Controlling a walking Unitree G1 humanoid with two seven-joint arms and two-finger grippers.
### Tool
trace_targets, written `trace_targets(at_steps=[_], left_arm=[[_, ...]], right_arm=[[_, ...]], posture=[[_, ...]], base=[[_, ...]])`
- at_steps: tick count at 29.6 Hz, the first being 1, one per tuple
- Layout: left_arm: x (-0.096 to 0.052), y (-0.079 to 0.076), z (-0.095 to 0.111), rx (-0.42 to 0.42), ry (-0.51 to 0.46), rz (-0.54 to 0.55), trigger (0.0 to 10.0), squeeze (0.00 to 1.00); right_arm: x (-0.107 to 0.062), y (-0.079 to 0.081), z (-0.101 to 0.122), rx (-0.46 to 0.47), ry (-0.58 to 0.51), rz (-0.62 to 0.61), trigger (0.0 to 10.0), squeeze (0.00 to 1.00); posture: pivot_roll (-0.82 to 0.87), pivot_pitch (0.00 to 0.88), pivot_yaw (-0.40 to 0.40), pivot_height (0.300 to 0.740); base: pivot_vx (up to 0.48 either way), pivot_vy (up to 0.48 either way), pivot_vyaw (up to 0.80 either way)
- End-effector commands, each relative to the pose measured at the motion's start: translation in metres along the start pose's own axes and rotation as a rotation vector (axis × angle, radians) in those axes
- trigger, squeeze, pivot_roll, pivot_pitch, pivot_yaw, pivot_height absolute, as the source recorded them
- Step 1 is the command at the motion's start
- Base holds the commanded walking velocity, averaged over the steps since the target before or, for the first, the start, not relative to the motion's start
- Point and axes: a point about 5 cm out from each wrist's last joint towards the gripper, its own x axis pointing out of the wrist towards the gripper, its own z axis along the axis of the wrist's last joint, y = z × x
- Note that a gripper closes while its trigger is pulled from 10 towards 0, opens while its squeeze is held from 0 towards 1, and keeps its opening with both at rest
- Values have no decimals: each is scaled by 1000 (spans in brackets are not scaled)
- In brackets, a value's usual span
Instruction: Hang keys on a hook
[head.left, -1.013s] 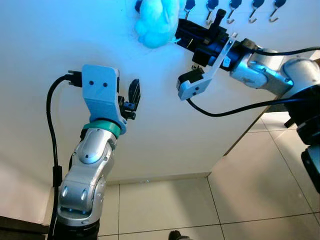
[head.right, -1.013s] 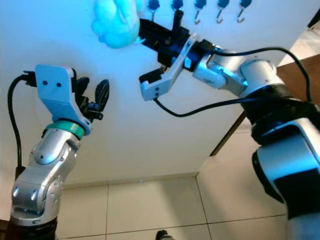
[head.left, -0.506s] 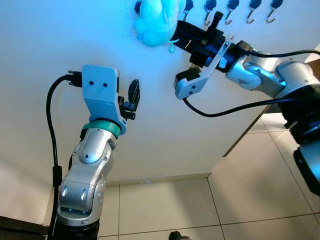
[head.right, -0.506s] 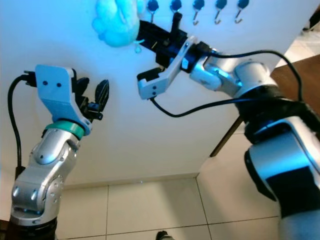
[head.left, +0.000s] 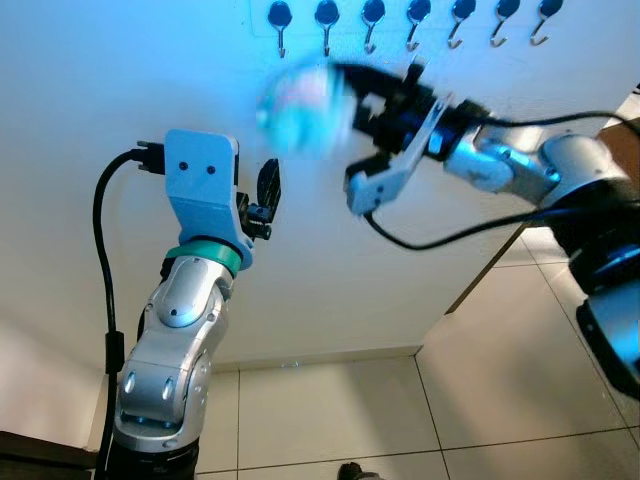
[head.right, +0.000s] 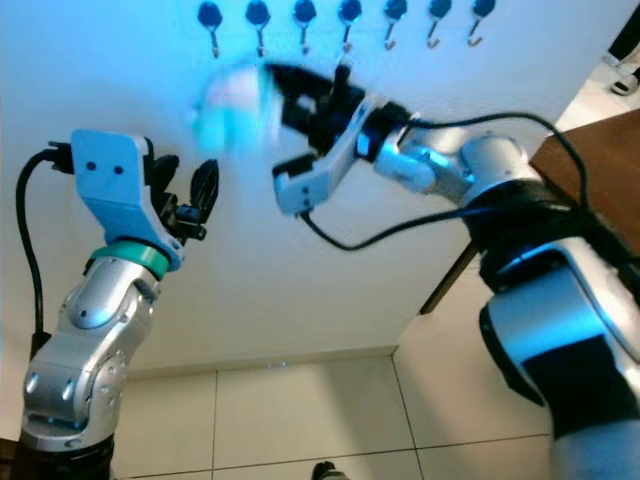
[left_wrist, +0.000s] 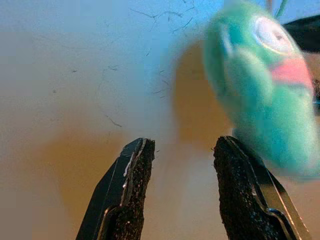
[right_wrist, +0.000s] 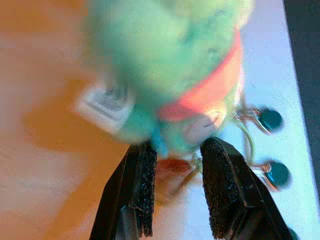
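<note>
The keys hang from a turquoise plush toy (head.left: 300, 108) with a red mouth, blurred in mid-swing in front of the white wall, below a row of blue-capped hooks (head.left: 372, 14). All the hooks I see are bare but one on the left, which holds the toy. My right gripper (head.left: 368, 95) reaches in from the right and is open, having let go of the toy; in the right wrist view the plush (right_wrist: 170, 65) bulges just past the fingertips (right_wrist: 145, 165). My left gripper (left_wrist: 182, 145) is raised lower left of the toy, open, with nothing between its fingers.
The white wall (head.left: 120, 70) carries the hook row along its top. Beige floor tiles (head.left: 330, 410) lie below, and a dark wooden edge (head.right: 600, 160) stands at the right. A black cable (head.left: 450, 235) loops under my right arm.
The plush toy hangs from one of the left hooks and has moved down and left, now blurred. My right gripper has dropped with it. The left arm has stayed still.
</note>
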Motion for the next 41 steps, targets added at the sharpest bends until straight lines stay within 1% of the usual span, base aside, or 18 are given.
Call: trace_targets(at_steps=[1, 5, 9, 12, 13, 15, 16, 17, 19, 22, 25, 28, 29, 31, 33, 34, 37, 41], left_arm=[[1, -1, -1, 2, 1, -6, 10000, 0], [0, -1, -1, 1, 2, -7, 10000, 0], [0, -2, -2, 0, 4, -8, 10000, 0], [0, -2, -2, -1, 4, -8, 10000, 0], [0, -2, -2, 0, 4, -8, 10000, 0], [-1, -2, -2, 1, 7, -8, 10000, 0], [-1, -2, -2, 1, 7, -8, 10000, 0], [-1, -2, -2, 1, 7, -8, 10000, 0], [-3, -1, -4, 4, 14, -8, 10000, 0], [-3, -1, -5, 6, 17, -10, 10000, 0], [-3, -2, -6, 7, 21, -14, 10000, 0], [-3, -3, -6, 7, 21, -15, 10000, 0], [-2, -3, -6, 7, 21, -19, 10000, 0], [-2, -4, -6, 7, 21, -20, 10000, 0], [-3, -3, -7, 8, 23, -19, 10000, 0], [-3, -3, -7, 8, 23, -19, 10000, 0], [-4, -3, -8, 12, 27, -16, 10000, 0], [-6, 0, -10, 19, 36, -16, 10000, 0]], right_arm=[[3, -6, 5, -8, -45, -30, 10000, 0], [1, -8, 8, 6, -77, -51, 10000, 0], [-2, -6, 15, 69, -127, -48, 10000, 0], [-2, -5, 17, 83, -134, -45, 10000, 0], [-3, -2, 20, 153, -138, -45, 10000, 0], [-5, 10, 28, 381, -128, -24, 10000, 0], [-6, 13, 30, 443, -132, -17, 10000, 0], [-6, 13, 30, 443, -132, -17, 10000, 0], [-10, 15, 35, 570, -123, -7, 10000, 0], [-12, 17, 36, 617, -109, 2, 10000, 0], [-18, 21, 36, 724, -61, 3, 10000, 0], [-20, 21, 37, 749, -59, 0, 10000, 0], [-22, 20, 40, 869, -58, -33, 10000, 0], [-24, 20, 41, 979, -50, -77, 10000, 0], [-28, 23, 39, 1133, -12, -146, 10000, 0], [-28, 23, 39, 1133, -12, -146, 10000, 0], [-37, 30, 42, 1319, 26, -186, 10000, 0], [-54, 45, 48, 1395, 100, -207, 10000, 0]], posture=[[-66, 139, 110, 740], [-66, 139, 110, 740], [-66, 139, 110, 740], [-66, 139, 110, 740], [-66, 139, 110, 740], [-63, 145, 105, 740], [-63, 145, 105, 740], [-63, 145, 105, 740], [-63, 150, 108, 740], [-65, 152, 108, 740], [-67, 151, 110, 740], [-67, 151, 110, 740], [-68, 151, 110, 740], [-68, 152, 107, 740], [-68, 152, 107, 740], [-68, 152, 107, 740], [-61, 154, 103, 740], [-63, 156, 105, 740]], base=[[0, 0, 0], [0, 0, 0], [0, 0, 0], [0, 0, 0], [0, 0, 0], [0, 0, 0], [0, 0, 0], [0, 0, 0], [0, 0, 0], [0, 0, 0], [0, 0, 0], [0, 0, 0], [0, 0, 0], [0, 0, 0], [0, 0, 0], [0, 0, 0], [0, 0, 0], [0, 0, 0]])
